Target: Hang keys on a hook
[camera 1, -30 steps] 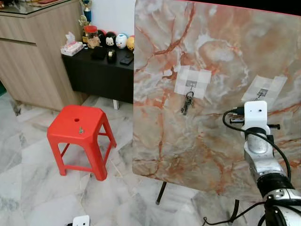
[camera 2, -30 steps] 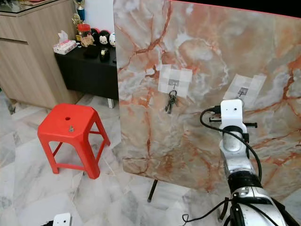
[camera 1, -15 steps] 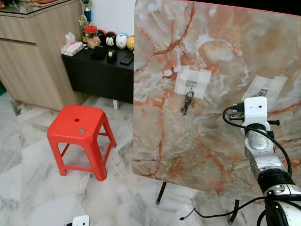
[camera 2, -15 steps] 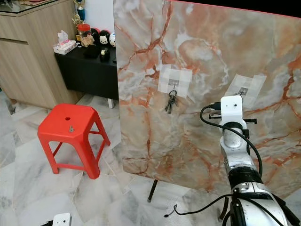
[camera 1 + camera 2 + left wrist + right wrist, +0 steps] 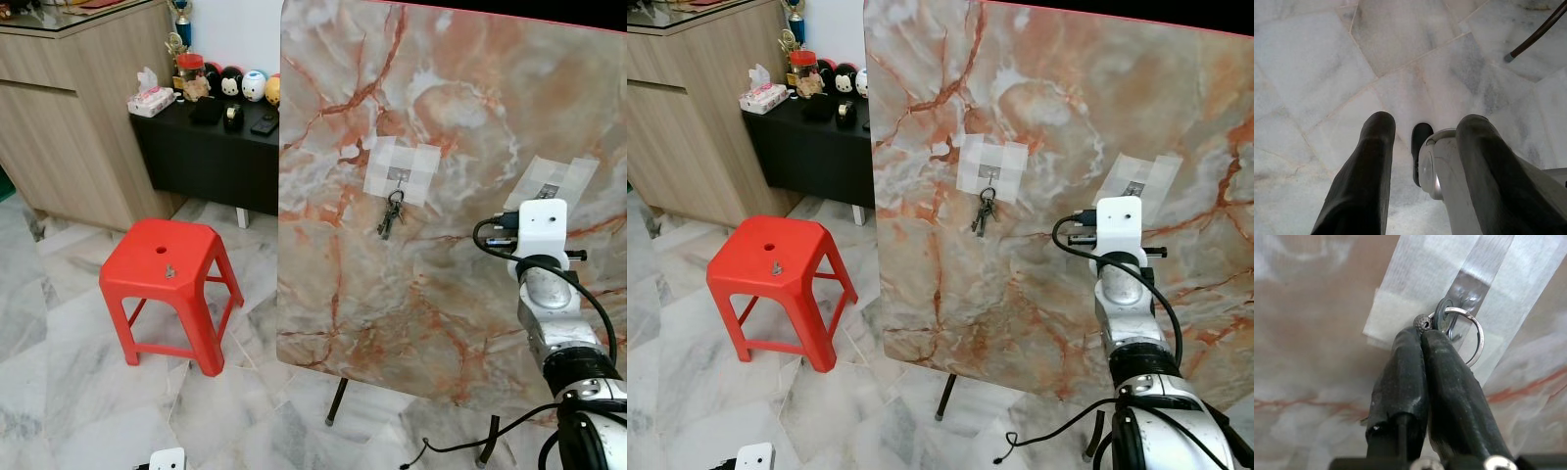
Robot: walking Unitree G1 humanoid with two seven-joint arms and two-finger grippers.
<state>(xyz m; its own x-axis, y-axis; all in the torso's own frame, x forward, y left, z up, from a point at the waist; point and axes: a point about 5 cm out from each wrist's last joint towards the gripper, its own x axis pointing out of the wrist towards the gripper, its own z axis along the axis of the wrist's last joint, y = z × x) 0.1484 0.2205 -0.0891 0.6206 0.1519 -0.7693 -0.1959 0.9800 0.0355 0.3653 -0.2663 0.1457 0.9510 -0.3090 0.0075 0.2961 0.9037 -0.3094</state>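
The right end effector (image 5: 1422, 335) is clenched on a silver key ring (image 5: 1465, 335) with a small metal bead, pressed against the taped hook (image 5: 1469, 296) on an upright marble-patterned board (image 5: 470, 117). Another bunch of keys (image 5: 391, 212) hangs from a second taped hook to the left. The left end effector (image 5: 1422, 142) hangs released over the marble floor (image 5: 1312, 73).

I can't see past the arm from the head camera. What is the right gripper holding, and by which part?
The right gripper pinches a key ring at its small metal bead, key head beside the fingertips.
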